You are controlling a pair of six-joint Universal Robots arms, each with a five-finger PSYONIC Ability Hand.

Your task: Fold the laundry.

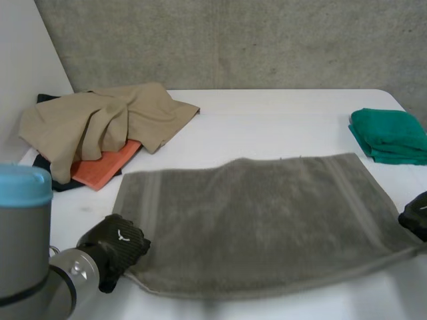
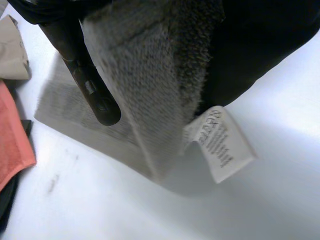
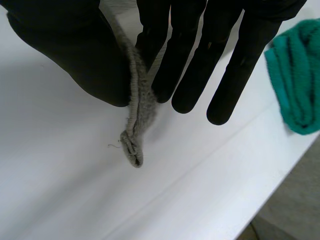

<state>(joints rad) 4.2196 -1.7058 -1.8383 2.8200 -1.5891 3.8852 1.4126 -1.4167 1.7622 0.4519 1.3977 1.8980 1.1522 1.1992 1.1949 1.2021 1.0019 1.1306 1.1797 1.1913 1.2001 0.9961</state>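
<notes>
You have bare counter [image 1: 267, 123] along the far edge, between the tan heap [image 1: 107, 123] at the far left corner and the folded green cloth [image 1: 390, 137] at the right edge. The grey towel [image 1: 260, 220] covers most of the near half, pinched at its near corners by the left robot hand [image 1: 120, 243] and the right robot hand [image 1: 415, 217]. An orange cloth [image 1: 103, 167] sticks out from under the heap, just beside the towel.

Flat grey towel [image 1: 260, 223] on table [image 1: 267, 127], left hand [image 1: 120, 243] at near corner, right hand [image 1: 417, 215] seemingly on opposite edge
</notes>
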